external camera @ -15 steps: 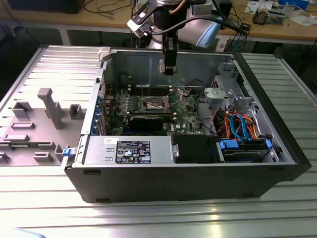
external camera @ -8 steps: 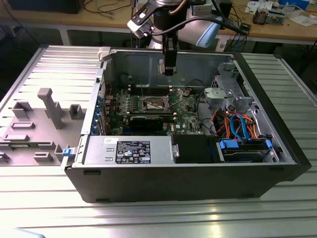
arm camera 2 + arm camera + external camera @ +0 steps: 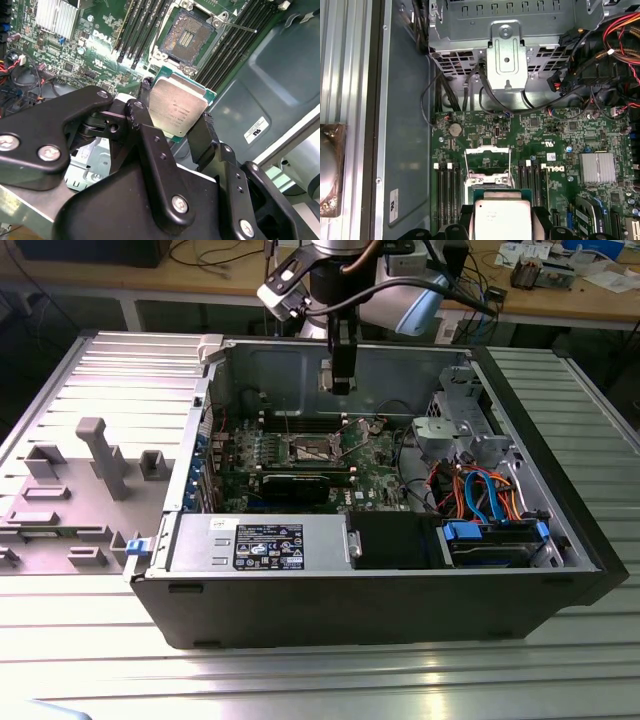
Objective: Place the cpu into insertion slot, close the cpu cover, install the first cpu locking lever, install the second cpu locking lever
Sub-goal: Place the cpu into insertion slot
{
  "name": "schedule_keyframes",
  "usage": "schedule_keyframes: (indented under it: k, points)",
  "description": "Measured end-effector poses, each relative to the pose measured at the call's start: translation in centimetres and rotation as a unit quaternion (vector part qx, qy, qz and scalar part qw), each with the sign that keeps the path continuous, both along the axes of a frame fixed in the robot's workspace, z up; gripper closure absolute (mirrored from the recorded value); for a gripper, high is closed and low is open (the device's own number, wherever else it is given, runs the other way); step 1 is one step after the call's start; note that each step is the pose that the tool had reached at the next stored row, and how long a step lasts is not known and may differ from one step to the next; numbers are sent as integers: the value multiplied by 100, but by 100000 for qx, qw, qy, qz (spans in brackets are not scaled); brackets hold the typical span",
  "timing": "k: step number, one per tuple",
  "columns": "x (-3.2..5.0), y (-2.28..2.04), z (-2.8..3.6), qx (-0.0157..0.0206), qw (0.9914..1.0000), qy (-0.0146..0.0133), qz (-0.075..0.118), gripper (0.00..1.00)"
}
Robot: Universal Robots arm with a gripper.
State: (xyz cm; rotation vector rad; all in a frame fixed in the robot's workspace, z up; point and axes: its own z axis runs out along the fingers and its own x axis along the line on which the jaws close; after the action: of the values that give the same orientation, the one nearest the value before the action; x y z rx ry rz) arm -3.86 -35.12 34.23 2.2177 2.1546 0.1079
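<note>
You had the hand (image 3: 175, 114) clamped on the cpu (image 3: 179, 100) by two opposite edges, hanging clear of the board (image 3: 100, 30) (nothing seated yet), with the bare insertion slot (image 3: 189, 37) near, just past the chip's leading edge.

Open PC case (image 3: 400, 610) lies on its side on slatted metal table (image 3: 300, 680), inside facing up. Arm comes in from far side. The gripper (image 3: 341, 388) hangs pointing down over green board (image 3: 375, 475), near case's back wall, clear of the board. Insertion slot (image 3: 308, 448) sits below it, slightly to exterior view's left. Cpu cover (image 3: 365, 428) looks swung open just beside slot, on exterior view's right. Black expansion card (image 3: 295, 483) runs across nearer the camera. Silver PSU box (image 3: 255, 540) sits along near edge. Drive cage (image 3: 455, 430) + orange/blue cables (image 3: 480, 490) at exterior view's right. Grey panel (image 3: 90, 470) lies flat beside case, exterior view's left.
</note>
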Motion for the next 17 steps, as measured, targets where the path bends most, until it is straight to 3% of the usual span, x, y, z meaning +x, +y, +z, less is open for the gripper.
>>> schedule_keyframes:
  k: [14,15,16,17]
  points:
    - [0,0,-6,5,100000,-6,0,46]
    - [0,0,-41,11,100000,-6,-1,46]
    - [-50,8,-151,-4,100000,255,4,46]
    - [-53,10,-194,-5,99997,820,-4,46]
